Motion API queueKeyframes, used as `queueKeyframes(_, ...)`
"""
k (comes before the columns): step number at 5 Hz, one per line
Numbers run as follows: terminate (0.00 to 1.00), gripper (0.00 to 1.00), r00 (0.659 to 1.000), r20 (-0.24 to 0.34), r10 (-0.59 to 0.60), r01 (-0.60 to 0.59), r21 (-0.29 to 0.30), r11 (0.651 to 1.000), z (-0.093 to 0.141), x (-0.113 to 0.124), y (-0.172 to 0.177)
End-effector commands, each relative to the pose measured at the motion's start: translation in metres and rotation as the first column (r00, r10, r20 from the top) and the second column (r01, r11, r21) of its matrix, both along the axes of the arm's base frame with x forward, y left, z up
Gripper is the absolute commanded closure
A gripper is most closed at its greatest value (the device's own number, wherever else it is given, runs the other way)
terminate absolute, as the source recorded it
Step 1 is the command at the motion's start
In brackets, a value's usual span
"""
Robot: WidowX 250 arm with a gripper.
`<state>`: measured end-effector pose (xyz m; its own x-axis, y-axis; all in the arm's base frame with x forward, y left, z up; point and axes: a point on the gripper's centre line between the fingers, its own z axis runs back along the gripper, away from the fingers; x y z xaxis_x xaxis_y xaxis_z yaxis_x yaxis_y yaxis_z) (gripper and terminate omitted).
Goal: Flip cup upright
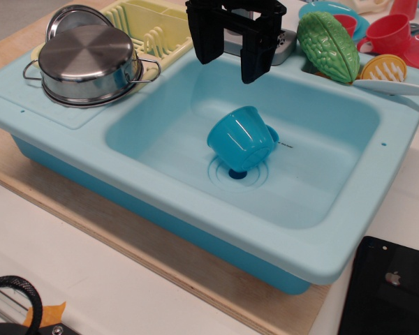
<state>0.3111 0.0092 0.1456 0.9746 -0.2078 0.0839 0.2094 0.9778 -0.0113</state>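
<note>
The turquoise-blue cup (pixel 241 138) lies tilted on its side in the middle of the pale blue sink (pixel 160 132), over the dark drain, with its wider rim toward the left and its base down and to the right. My gripper (pixel 229 61) hangs above the sink's back edge, up and a little left of the cup. Its two black fingers (pixel 207 38) are spread apart and hold nothing. It is clear of the cup.
An upside-down steel pot (pixel 89 61) sits on the sink's left counter. A yellow dish rack (pixel 156 26) is behind it. A green vegetable (pixel 327 45), a red cup (pixel 390 33) and a yellow piece (pixel 383 68) stand at the back right. A black phone (pixel 390 287) lies at front right.
</note>
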Motion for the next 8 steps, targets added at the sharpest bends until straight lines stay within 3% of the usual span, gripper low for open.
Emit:
queueKeyframes(1, 0.00, 0.00, 1.000, 0.000, 0.000, 0.000, 0.000, 1.000, 0.000, 0.000, 0.000)
queueKeyframes(2, 0.00, 0.00, 0.999, -0.031, 0.032, -0.034, -0.069, 0.997, -0.004, -0.004, 0.003)
queueKeyframes(4, 0.00, 0.00, 0.988, -0.128, 0.086, -0.103, -0.138, 0.985, -0.013, -0.007, 0.003)
queueKeyframes(8, 0.00, 0.00, 0.988, -0.136, 0.071, -0.106, -0.268, 0.957, -0.038, -0.013, -0.016)
